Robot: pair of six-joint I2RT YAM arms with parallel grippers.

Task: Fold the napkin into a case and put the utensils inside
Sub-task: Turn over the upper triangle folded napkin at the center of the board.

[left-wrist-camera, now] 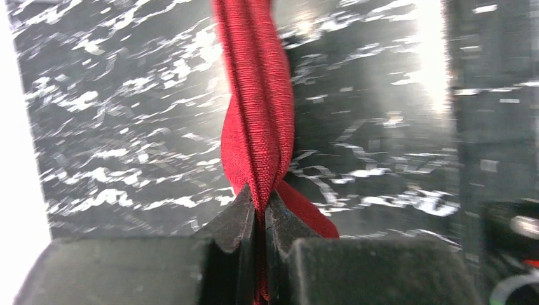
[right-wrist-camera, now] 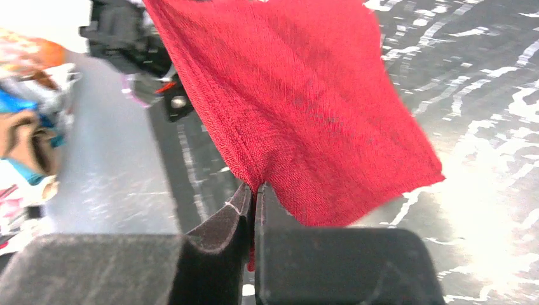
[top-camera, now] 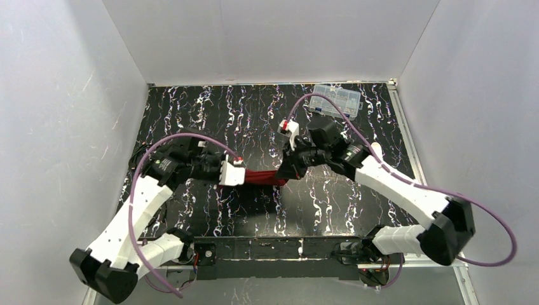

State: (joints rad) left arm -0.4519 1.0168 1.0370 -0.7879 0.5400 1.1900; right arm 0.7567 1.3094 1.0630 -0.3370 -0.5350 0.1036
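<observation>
The deep red napkin (top-camera: 262, 177) hangs stretched between my two grippers above the middle of the dark marbled table. My left gripper (top-camera: 240, 174) is shut on its left end; in the left wrist view the cloth (left-wrist-camera: 257, 108) runs bunched and twisted away from the closed gripper (left-wrist-camera: 260, 206). My right gripper (top-camera: 287, 173) is shut on its right end; in the right wrist view the cloth (right-wrist-camera: 299, 108) spreads out as a broad sheet from the closed gripper (right-wrist-camera: 254, 189). No folded case shows. A white utensil shows in part beside my right arm.
A clear plastic compartment box (top-camera: 337, 100) lies at the back right of the table (top-camera: 210, 114). White walls close in the left, back and right. The arm bases stand at the near edge.
</observation>
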